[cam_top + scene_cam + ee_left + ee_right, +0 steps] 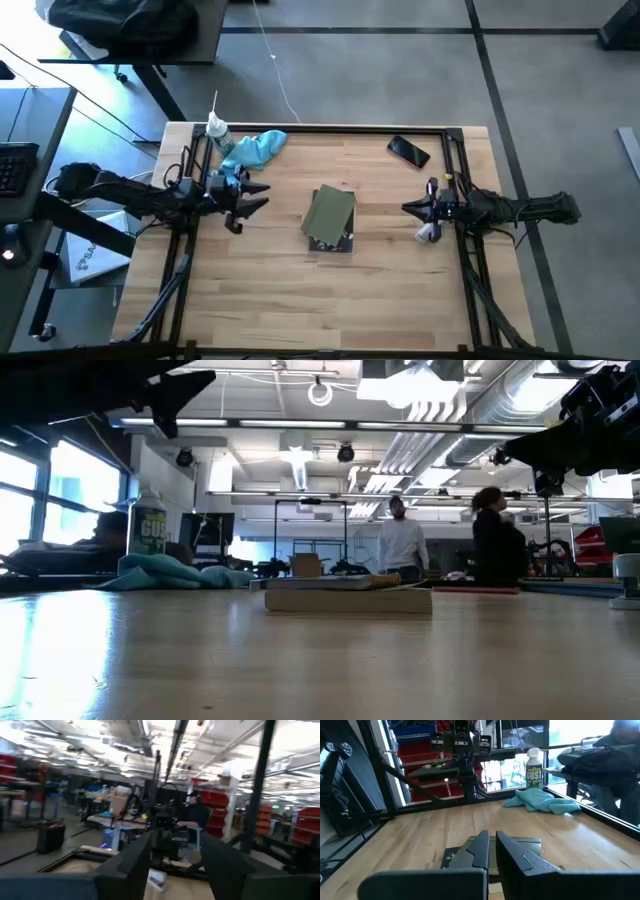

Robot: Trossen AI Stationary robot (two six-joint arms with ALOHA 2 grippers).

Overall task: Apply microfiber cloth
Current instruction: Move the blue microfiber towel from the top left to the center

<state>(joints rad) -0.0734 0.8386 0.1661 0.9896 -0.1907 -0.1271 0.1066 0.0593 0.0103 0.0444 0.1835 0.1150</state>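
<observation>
Book (330,219) (olive) midtable; cloth (258,149) beyond.

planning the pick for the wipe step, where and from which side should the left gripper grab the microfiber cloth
Probably best to pinch the raised bunched fold of the microfiber cloth on the side facing the table's middle, coming down from above. It lies crumpled rather than flat, so the folds give something to close on. The spray bottle stands right against its other end. The left gripper, open, is nearest.
</observation>
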